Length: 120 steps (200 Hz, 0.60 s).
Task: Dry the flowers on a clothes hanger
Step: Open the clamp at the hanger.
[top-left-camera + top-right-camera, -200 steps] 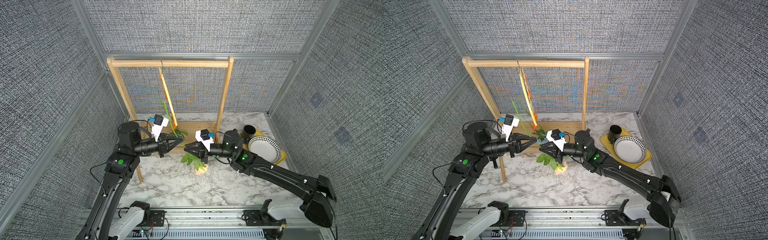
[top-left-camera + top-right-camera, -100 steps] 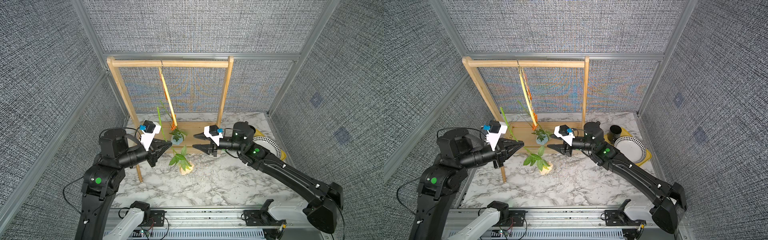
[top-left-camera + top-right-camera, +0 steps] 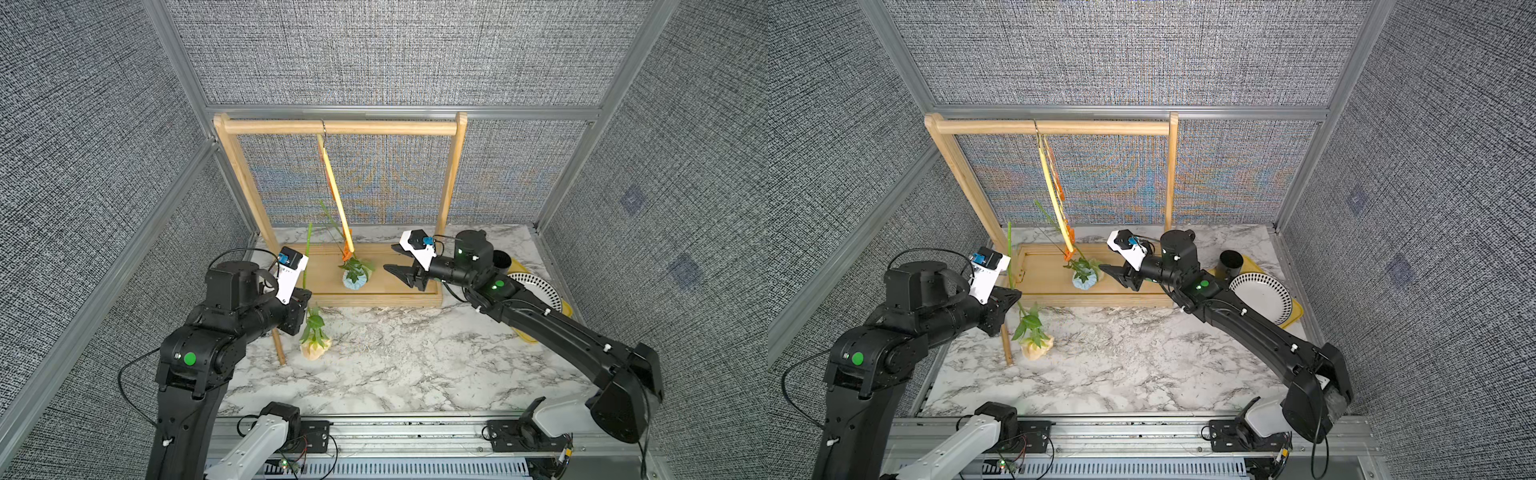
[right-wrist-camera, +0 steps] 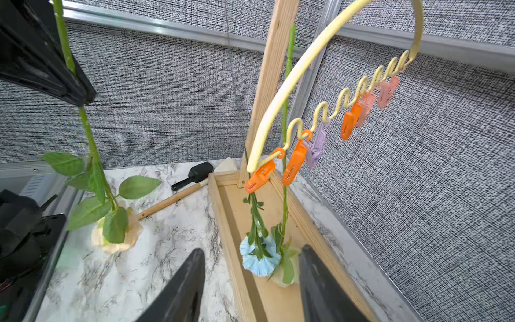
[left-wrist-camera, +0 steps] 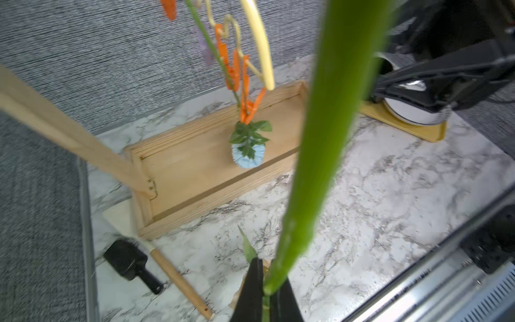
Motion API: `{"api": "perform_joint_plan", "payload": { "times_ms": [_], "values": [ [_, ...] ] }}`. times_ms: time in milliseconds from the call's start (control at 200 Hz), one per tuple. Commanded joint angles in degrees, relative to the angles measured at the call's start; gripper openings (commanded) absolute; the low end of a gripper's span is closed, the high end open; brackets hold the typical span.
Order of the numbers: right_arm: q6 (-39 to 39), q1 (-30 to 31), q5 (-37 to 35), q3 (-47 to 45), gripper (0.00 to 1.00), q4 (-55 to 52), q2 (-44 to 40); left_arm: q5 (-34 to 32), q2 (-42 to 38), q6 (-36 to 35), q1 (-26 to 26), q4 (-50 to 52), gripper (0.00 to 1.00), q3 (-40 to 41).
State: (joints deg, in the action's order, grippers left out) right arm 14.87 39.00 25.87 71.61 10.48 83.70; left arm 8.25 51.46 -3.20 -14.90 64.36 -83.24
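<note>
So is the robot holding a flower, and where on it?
Yes. The left gripper pinches the beige rose by its green stem. The right gripper holds nothing.

Pale-yellow hanger [image 5: 258, 41], orange clips [image 4: 292, 164], light-blue bloom [image 4: 260, 262], marbled table [image 3: 415, 353]

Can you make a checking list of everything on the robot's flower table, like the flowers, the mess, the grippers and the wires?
Surface: marble tabletop, wooden rack standing at the back.
Job's things: clothes hanger hooked on the rack's bar; blue flower hanging bloom-down from an orange clip; cream-white rose bloom-down beside it, its clip unclear; beige rose not clipped.
Clutter: black cup and dotted plate on a yellow tray; black scoop and wooden-handled tool beside the rack.
Grippers: left gripper shut on the beige rose's stem; right gripper open, empty.
Cables: black cable looping over the left arm; thin wires at the front rail.
Surroundings: grey woven walls, metal frame.
</note>
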Motion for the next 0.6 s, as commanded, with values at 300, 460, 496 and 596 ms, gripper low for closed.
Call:
{"api": "perform_joint_plan", "payload": {
  "times_ms": [300, 460, 496, 596],
  "values": [
    [5.4, -1.49, -5.34, 14.32, 0.51, 5.08, 14.13, -22.18, 8.78, 12.35, 2.76, -17.6, 0.02, -1.92],
    [6.05, -2.91, -3.0, 21.72, 0.47, 3.94, 20.65, -19.33, 13.49, 14.3, 6.6, -22.13, 0.02, -3.43],
    [6.45, -3.21, -2.07, 22.97, 0.46, 3.96, 22.04, -18.06, 14.59, 14.76, 7.44, -23.16, 0.02, -3.75],
    [7.65, -3.88, 0.34, 27.83, 0.45, 2.85, 26.26, -15.24, 18.18, 15.59, 9.36, -25.37, 0.02, -5.57]
  ]
}}
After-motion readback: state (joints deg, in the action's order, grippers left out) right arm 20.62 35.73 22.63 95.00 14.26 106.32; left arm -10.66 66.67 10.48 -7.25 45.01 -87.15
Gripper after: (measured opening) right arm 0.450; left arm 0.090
